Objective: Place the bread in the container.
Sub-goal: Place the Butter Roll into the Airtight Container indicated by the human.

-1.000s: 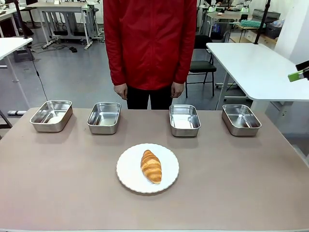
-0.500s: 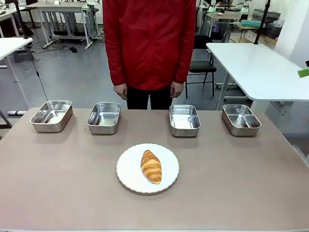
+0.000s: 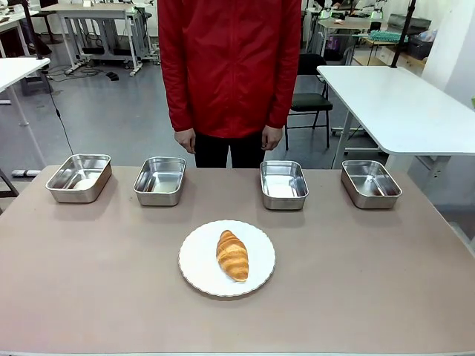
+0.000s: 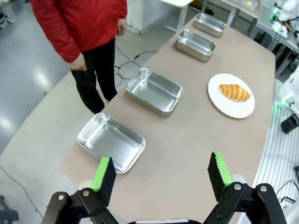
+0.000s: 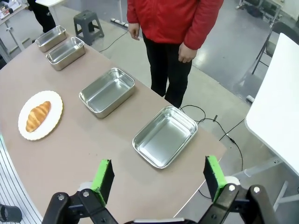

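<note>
A golden-brown, ridged croissant point(image 3: 232, 255) lies on a round white plate point(image 3: 194, 268) near the middle of the brown table point(image 3: 371, 297). It is untouched and not yet in any container. Past the plate, along the far edge, four shallow rectangular stainless-steel trays stand in a row: the far-left tray point(image 3: 79, 178), the left-middle tray point(image 3: 160, 180), the right-middle tray point(image 3: 283, 185) and the far-right tray point(image 3: 370, 183). All are well apart from the plate, and nothing shows which one is meant. A person in a red jacket point(image 3: 230, 67) stands at the far side between the two middle trays, with both hands point(image 3: 185, 139) hanging down, clear of the table.

The change is at the front view's right edge. A second ago a green-tipped finger of the right arm reached in there above the neighbouring white table, half a second ago only a sliver was left, and now it has slid out past the edge. On the table nothing has shifted.

Each wrist view looks down from high over one end of the row. The left jaws are spread wide, green pads point(image 4: 103, 171) apart with nothing between them, and the right jaws stand released the same way, pads point(image 5: 103, 172) empty.

This looks like the very start of the task, with no approach to the bread begun — the first need is a descent over the plate to grip the croissant across its narrow width.
</note>
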Available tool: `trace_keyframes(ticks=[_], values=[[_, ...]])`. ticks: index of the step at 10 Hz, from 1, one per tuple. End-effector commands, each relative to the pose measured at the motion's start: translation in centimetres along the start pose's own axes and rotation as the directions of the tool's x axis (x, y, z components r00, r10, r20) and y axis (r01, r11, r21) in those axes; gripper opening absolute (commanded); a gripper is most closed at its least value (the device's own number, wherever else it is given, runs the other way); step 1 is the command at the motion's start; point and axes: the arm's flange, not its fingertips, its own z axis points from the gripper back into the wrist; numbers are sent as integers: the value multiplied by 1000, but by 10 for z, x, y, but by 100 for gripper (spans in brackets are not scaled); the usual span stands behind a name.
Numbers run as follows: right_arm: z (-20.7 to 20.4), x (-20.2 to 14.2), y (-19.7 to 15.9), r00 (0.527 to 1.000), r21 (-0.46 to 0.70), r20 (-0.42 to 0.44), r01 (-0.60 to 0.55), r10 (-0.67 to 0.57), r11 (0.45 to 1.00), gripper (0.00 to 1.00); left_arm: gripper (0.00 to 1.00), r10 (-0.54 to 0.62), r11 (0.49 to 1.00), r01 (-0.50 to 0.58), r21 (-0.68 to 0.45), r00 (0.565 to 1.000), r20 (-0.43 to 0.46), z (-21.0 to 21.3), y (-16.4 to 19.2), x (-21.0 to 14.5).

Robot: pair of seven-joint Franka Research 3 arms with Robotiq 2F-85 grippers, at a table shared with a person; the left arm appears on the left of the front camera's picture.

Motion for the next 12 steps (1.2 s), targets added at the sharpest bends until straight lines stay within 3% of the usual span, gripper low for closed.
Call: trace_keyframes(ticks=[1, 9, 12], values=[[0, 5, 6, 999, 7, 20, -32, 31, 999, 100, 100, 11, 1000, -11, 13, 999, 32, 2, -10, 5], [1, 4, 8, 999, 17, 15, -33, 33, 999, 100, 100, 101, 993, -104, 57, 994, 50, 6, -15, -1], [2, 6, 6, 1000, -3, -3, -13, 13, 1000, 100, 100, 58, 998, -59, 32, 998, 31, 10, -8, -2]])
